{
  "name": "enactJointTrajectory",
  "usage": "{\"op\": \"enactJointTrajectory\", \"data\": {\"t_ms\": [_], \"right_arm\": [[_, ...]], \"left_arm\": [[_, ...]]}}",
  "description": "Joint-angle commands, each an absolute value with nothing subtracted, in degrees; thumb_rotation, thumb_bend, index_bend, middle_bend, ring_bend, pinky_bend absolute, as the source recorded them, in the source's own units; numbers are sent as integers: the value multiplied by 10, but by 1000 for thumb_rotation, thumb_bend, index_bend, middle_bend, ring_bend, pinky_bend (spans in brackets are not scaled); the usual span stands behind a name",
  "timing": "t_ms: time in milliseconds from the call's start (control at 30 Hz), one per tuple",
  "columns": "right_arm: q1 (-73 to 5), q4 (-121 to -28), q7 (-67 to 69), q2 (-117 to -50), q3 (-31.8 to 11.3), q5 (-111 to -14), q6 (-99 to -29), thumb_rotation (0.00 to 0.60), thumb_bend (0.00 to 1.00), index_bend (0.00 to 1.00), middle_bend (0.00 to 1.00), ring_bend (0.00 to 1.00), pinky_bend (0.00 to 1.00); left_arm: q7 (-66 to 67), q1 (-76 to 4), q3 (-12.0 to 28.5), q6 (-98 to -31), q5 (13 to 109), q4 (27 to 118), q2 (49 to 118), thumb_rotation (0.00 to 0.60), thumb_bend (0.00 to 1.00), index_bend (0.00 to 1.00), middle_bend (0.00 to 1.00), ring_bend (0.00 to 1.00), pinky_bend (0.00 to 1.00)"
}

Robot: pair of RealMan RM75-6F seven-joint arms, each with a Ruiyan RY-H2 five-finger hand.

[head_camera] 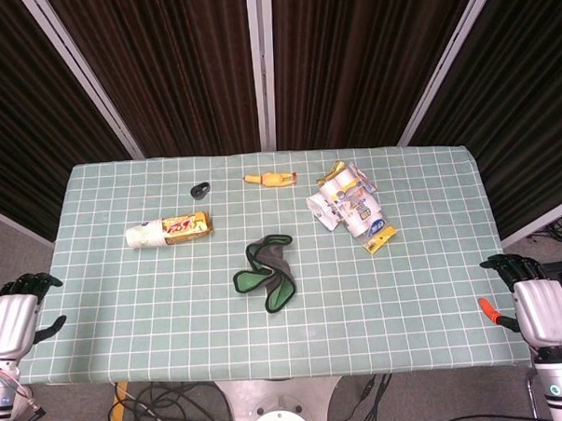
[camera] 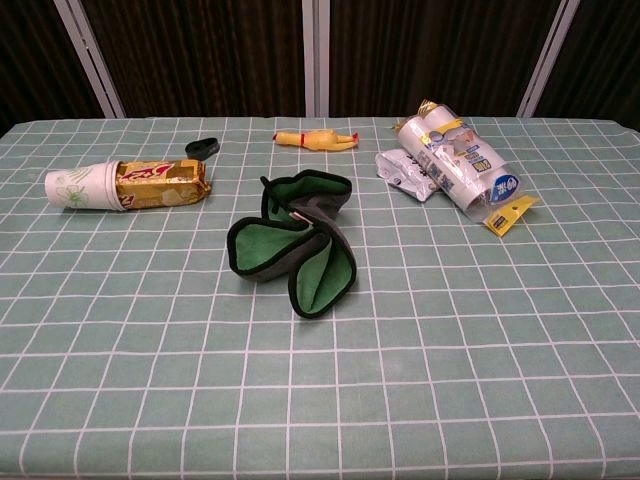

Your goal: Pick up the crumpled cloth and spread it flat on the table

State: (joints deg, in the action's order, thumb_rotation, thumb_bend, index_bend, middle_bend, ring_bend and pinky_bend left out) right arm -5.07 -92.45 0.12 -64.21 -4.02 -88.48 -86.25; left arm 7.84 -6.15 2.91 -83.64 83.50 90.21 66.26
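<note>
Near the middle of the checked table (head_camera: 425, 297) lies the crumpled cloth (camera: 296, 240), folded on itself, green inside with dark edging, untouched; left of it a paper cup (camera: 80, 187) lies on its side. Both hands sit off the table's near corners, well apart from the cloth; the left hand (head_camera: 13, 317) and right hand (head_camera: 537, 304) hold nothing, fingers loosely apart.

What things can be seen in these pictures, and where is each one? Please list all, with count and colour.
crumpled cloth: 1, green and grey with black edge, table centre
paper cup: 1, white, lying at the left
snack packet: 1, gold and red, in the cup's mouth
black ring: 1, far left
rubber chicken: 1, yellow, far centre
plastic package: 1, white and clear, right
tablecloth: 1, green checked
left hand: 1, silver and black, off the left edge, holding nothing
right hand: 1, off the right edge, holding nothing
</note>
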Motion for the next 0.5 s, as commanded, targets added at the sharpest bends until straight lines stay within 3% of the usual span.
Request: {"op": "enactJointTrajectory", "data": {"t_ms": [33,500], "right_arm": [[-51,-925,2,-642,-41,-885,-864,600,115,318,267,205,222],[-57,-943,23,-633,-43,-887,-857,600,114,334,256,187,222]], "left_arm": [[78,-62,29,-837,836,902,663,600,160,344,337,254,331],[76,-64,32,-844,844,906,660,600,160,344,337,254,331]]}}
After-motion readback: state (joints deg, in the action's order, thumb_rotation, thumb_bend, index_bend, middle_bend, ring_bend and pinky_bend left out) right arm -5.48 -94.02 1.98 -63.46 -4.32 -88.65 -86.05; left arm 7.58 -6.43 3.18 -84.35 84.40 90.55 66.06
